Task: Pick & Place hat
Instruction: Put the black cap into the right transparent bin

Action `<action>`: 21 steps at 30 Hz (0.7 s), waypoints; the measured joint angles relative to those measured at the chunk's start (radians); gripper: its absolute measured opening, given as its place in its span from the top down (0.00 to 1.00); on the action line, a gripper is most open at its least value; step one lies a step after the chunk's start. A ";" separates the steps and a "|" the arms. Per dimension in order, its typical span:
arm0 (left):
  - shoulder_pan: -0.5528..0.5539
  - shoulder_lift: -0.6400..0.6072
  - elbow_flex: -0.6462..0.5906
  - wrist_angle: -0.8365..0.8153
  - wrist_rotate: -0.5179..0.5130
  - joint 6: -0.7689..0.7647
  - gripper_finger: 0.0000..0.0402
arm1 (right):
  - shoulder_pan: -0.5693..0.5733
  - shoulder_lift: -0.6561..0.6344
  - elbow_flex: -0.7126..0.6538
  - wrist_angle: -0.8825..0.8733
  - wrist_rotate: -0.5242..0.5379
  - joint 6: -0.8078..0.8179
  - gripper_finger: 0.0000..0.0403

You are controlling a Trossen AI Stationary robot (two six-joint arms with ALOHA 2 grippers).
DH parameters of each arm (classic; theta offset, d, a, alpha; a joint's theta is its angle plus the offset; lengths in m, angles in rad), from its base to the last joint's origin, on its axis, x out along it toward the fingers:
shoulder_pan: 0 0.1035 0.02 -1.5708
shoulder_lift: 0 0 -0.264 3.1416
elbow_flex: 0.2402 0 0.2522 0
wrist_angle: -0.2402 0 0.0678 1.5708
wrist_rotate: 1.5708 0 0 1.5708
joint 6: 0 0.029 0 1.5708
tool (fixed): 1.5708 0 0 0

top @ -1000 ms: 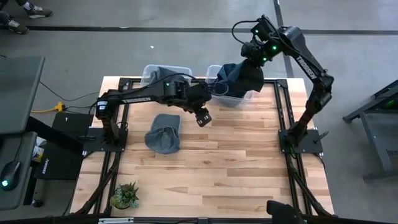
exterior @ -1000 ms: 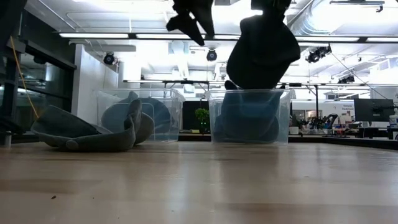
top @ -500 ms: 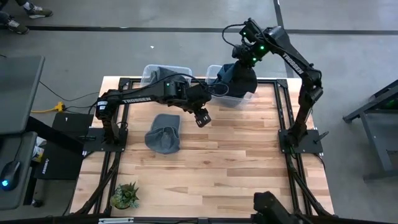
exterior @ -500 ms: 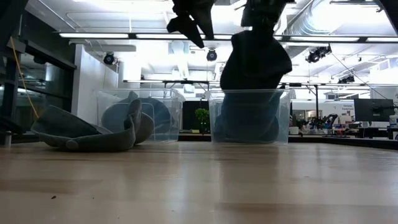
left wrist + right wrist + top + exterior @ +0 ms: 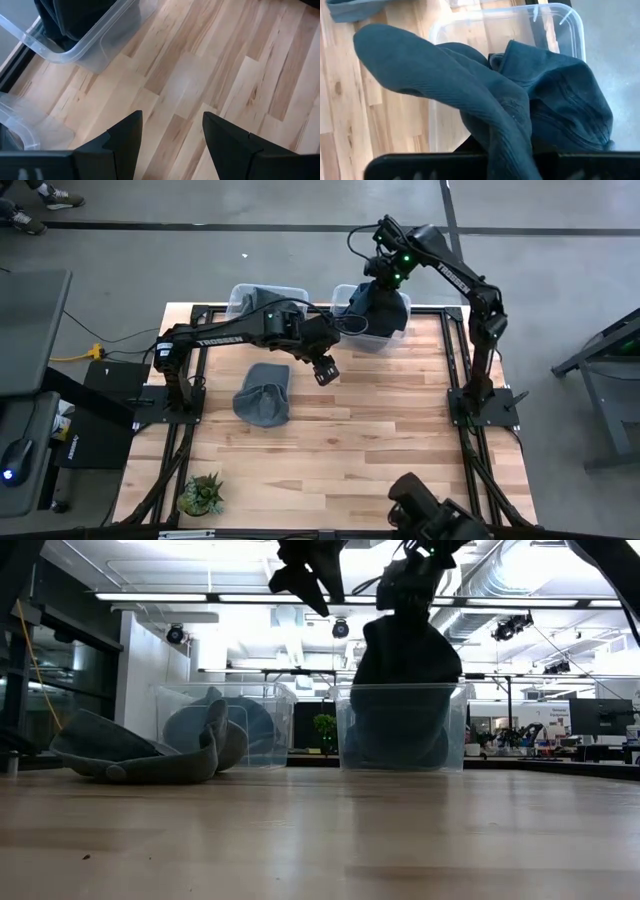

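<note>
My right gripper (image 5: 386, 273) is shut on a dark blue hat (image 5: 383, 308) over the right clear bin (image 5: 352, 332) at the table's far edge. In the low view the hat (image 5: 405, 650) hangs with its lower part inside that bin (image 5: 345, 730), where more dark blue cloth (image 5: 400, 745) lies. A grey hat (image 5: 263, 394) lies flat on the table left of centre. My left gripper (image 5: 325, 368) is open and hovers above bare wood (image 5: 200, 75) beside the grey hat. The left clear bin (image 5: 238, 298) holds another hat (image 5: 200, 725). My right gripper holds the dark blue hat by a bunched fold at its top (image 5: 507, 145), coming from above and pointing down. The cloth covers the fingers, so the exact hold is hidden. The hat hangs slack below the gripper, its lower end (image 5: 400, 705) down inside the right bin.
A small potted plant (image 5: 202, 494) stands at the table's near left corner. The two bins sit side by side along the far edge. Bare wood (image 5: 400, 450) fills the table's near and right parts. Black frame rails (image 5: 455, 370) run along the table's sides.
My right gripper has carried the dark blue hat toward the table's left and down. The hat hung above and right of the right bin; now it hangs over the bin with its lower part sunk below the rim.
</note>
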 joint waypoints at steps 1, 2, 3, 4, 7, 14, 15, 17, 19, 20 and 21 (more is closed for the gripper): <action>0.000 0.000 0.000 0.000 0.000 0.000 0.49 | 0.000 0.004 0.000 0.005 0.001 0.000 1.00; 0.000 0.000 0.000 0.000 0.000 0.000 0.49 | 0.000 0.008 0.000 0.013 0.002 0.001 1.00; 0.000 0.000 0.000 0.000 0.000 0.000 0.49 | 0.000 0.011 0.000 0.023 0.004 0.003 1.00; 0.000 0.000 0.000 0.000 0.000 0.000 0.49 | 0.000 0.014 0.000 0.036 0.005 0.009 1.00; 0.000 0.000 0.000 0.000 0.000 0.000 0.49 | -0.001 0.027 0.000 0.065 0.002 0.025 1.00; 0.000 0.000 0.000 0.000 0.000 -0.001 0.49 | -0.008 0.081 0.000 0.064 -0.001 0.034 1.00; 0.000 0.000 0.000 0.000 0.000 -0.001 0.49 | -0.009 0.088 0.000 0.065 -0.001 0.035 1.00; 0.000 0.000 0.000 0.000 0.001 -0.001 0.49 | -0.011 0.101 0.000 0.065 -0.001 0.041 1.00; 0.000 0.000 0.000 0.000 0.001 -0.001 0.49 | -0.013 0.115 0.000 0.064 0.004 0.054 1.00; 0.000 0.000 0.000 0.000 0.001 -0.001 0.49 | -0.014 0.123 0.000 0.065 0.013 0.058 1.00; 0.000 0.000 0.000 0.000 0.002 -0.001 0.49 | -0.016 0.129 0.000 0.064 0.024 0.059 1.00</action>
